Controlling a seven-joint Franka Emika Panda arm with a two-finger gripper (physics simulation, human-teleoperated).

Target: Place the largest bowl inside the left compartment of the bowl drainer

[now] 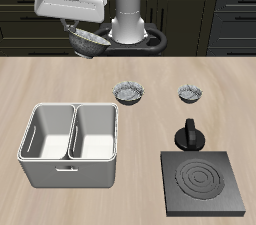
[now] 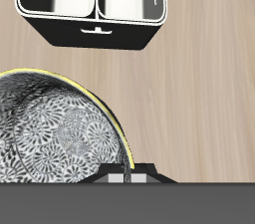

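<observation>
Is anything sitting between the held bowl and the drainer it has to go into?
Nothing visible. The tool carries the largest bowl high behind the bowl drainer, whose two wells look empty. The two smaller bowls sit off to the side.

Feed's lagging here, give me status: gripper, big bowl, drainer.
Gripper shut on large speckled grey-white bowl, held high near the table's back. Light grey two-well bowl drainer: both wells empty. Nothing in the way.

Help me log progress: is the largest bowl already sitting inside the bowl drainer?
No, the largest bowl hangs in the gripper above the table's back edge, and both wells of the bowl drainer are empty.
</observation>
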